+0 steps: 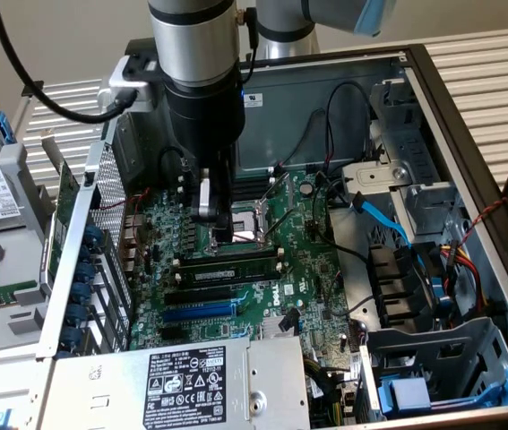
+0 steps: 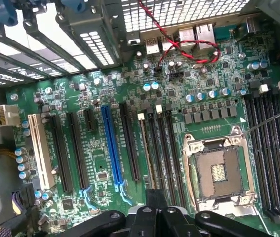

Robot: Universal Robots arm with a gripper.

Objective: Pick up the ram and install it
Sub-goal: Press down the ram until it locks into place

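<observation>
- The arm comes down from the top of the exterior view into an open computer case (image 1: 469,134), and its gripper (image 1: 210,215) hangs just above the green motherboard (image 1: 307,269), over the near-left edge of the processor socket (image 1: 249,224).
- The gripper's fingers are pressed together; in the wrist view the gripper (image 2: 154,210) shows as dark linkages with a narrow black tip, and nothing can be seen pinched in it.
- The ram (image 1: 222,266) lies seated lengthwise in one of the long sockets just near of the processor socket, a dark green stick running left to right, directly below the gripper.
- Near of it lie a black expansion slot (image 1: 204,294) and a blue one.
- In the wrist view the same blue expansion slot (image 2: 111,148) runs between black slots, with the open processor socket (image 2: 218,170) beside a bank of black memory sockets (image 2: 268,148).
- A red and black twisted wire (image 2: 179,47) loops above the rear ports.
- At the near edge of the case sits a grey power supply (image 1: 182,381) with a black label.
- A blue cable (image 1: 381,219) crosses the metal bracket at the exterior view's right.
</observation>
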